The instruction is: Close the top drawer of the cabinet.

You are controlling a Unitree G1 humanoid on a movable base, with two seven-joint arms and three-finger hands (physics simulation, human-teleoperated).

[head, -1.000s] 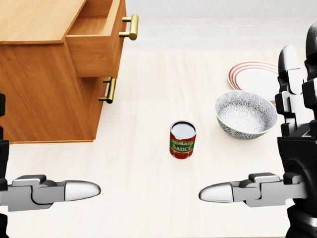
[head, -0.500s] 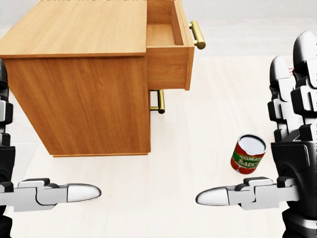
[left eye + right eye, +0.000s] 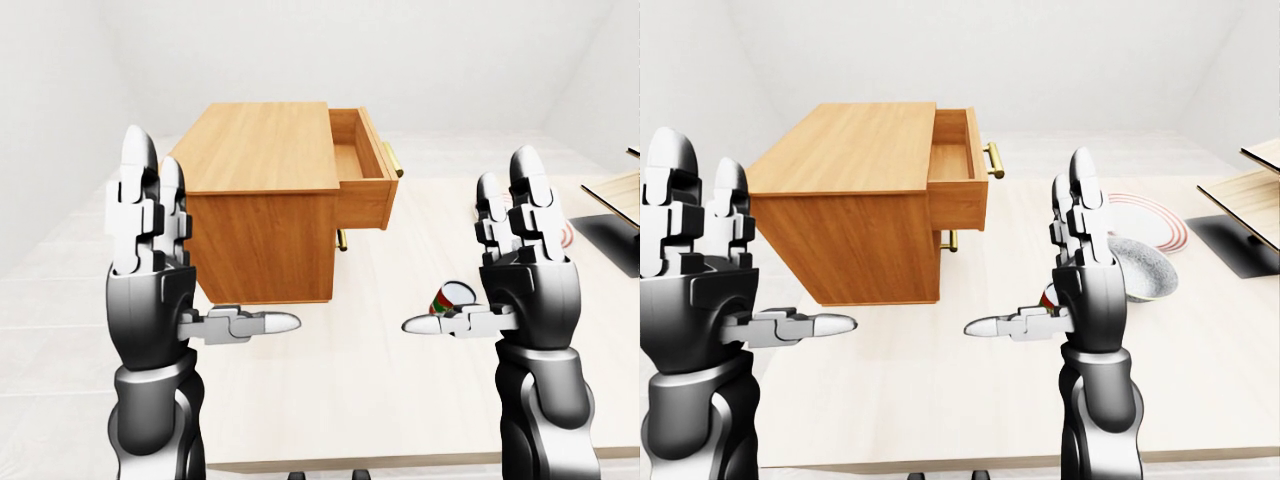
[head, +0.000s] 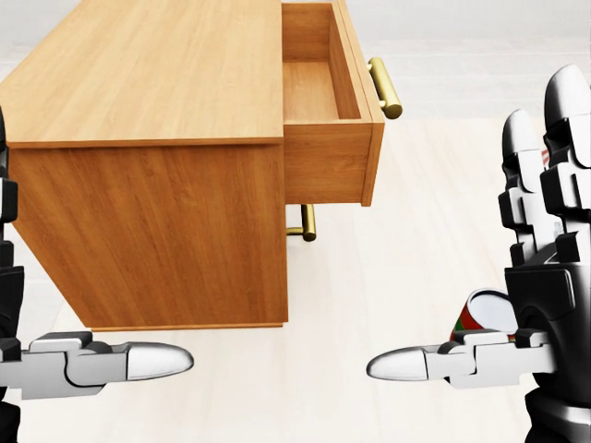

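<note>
The wooden cabinet (image 4: 148,194) fills the upper left of the head view, standing on a pale table (image 4: 388,258). Its top drawer (image 4: 328,115) is pulled out to the right and looks empty inside; a brass handle (image 4: 385,88) runs along its face. Below it, the lower drawer's handle (image 4: 307,223) peeks out. My left hand (image 3: 215,245) is open, fingers upright and thumb pointing right, low and left of the cabinet. My right hand (image 3: 466,242) mirrors it, open, below and right of the drawer. Neither hand touches the cabinet.
A tomato sauce can (image 3: 452,297) stands on the table, partly hidden behind my right hand. A patterned bowl (image 3: 1145,265) and a red-rimmed plate (image 3: 1145,220) lie further right. A black stand (image 3: 1240,245) with wooden boards (image 3: 1250,195) sits at the right edge.
The camera has moved: the cabinet has slid right and grown larger, the can has drifted down-right behind my right hand, and bowl and plate have left the head view. Both hands keep their pose.
</note>
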